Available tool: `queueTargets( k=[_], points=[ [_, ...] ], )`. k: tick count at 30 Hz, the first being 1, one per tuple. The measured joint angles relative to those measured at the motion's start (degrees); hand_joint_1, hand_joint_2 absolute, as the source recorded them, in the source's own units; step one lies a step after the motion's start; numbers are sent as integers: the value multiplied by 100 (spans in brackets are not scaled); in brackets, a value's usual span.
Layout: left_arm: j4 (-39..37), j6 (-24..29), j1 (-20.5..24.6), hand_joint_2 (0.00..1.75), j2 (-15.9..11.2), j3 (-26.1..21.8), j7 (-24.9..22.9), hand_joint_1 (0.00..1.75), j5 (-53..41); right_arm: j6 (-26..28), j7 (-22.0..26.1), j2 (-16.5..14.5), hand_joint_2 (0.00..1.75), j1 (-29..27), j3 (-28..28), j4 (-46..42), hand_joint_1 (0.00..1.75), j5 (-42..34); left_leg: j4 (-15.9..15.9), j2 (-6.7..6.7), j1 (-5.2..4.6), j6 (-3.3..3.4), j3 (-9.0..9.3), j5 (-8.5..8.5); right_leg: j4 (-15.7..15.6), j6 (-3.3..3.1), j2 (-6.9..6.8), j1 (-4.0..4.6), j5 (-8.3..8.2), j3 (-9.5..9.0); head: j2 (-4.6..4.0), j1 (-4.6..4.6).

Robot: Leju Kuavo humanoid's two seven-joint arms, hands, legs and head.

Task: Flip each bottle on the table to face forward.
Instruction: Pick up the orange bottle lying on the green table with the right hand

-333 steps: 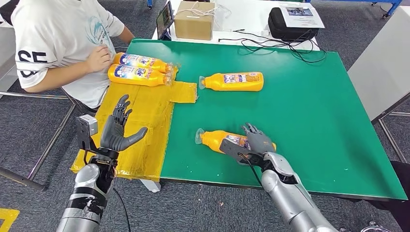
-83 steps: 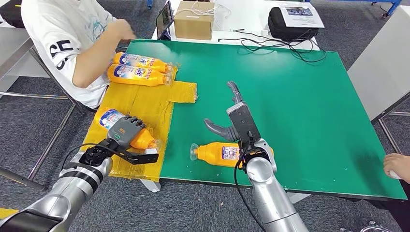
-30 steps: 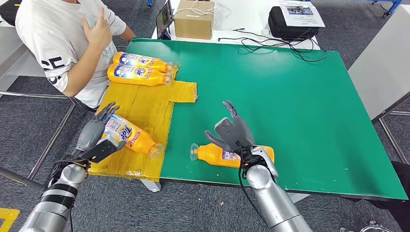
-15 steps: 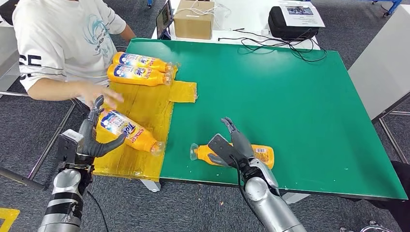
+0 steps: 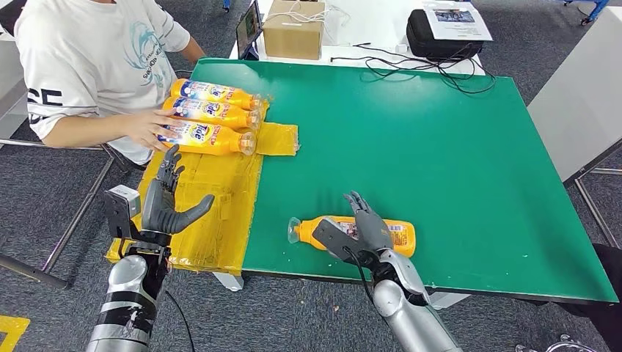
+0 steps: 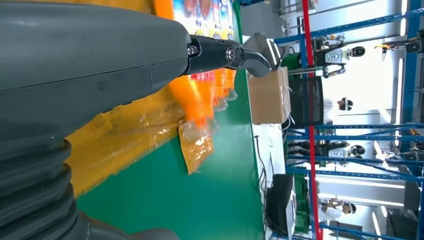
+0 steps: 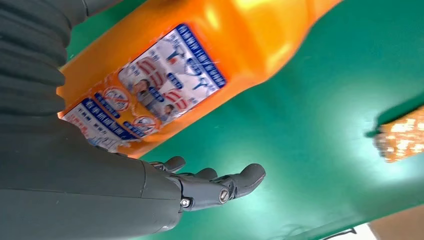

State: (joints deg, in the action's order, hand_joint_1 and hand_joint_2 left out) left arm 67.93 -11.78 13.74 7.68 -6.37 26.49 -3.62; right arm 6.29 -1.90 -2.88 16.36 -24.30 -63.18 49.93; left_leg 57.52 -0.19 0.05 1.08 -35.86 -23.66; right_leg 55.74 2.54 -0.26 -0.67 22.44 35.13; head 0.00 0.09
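On the green worktop point(image 5: 440, 139), three orange plastic bottles point(image 5: 209, 115) are laid side by side on the yellow sheet point(image 5: 213, 183) at far left, a fourth orange bottle point(image 5: 400, 236) lies near the front edge under the raised right hand point(image 5: 359, 231), fingers point(image 7: 220, 187) spread, and the left hand point(image 5: 165, 202) is held empty, fingers apart.

Four orange bottles, all lying on their sides. One point(image 5: 352, 235) sits alone near the front edge of the green mat point(image 5: 440, 147), clear cap pointing left, small-print back label up. The other three point(image 5: 209, 114) lie side by side on the yellow sheet point(image 5: 213, 191) at the far left, blue-and-white front labels up, caps pointing right.
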Motion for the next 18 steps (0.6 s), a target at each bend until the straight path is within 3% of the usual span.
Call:
queueTargets(
  k=[11, 18],
  points=[
    [-9, 133, -10, 175, 15, 21, -183, 0, 128, -90, -629, 250, 175, 11, -42, 57, 0, 1166, 0, -2, -1, 1, -1, 0, 0, 0, -1, -2, 0, -2, 0, -1],
    [13, 121, -75, 175, 15, 11, -210, 0, 175, -337, -741, 468, 175, 79, -83, 154, 0, 1404, 0, -2, -1, 0, -1, 0, 0, 1, -1, -1, 0, -2, 0, 0]
  ],
)
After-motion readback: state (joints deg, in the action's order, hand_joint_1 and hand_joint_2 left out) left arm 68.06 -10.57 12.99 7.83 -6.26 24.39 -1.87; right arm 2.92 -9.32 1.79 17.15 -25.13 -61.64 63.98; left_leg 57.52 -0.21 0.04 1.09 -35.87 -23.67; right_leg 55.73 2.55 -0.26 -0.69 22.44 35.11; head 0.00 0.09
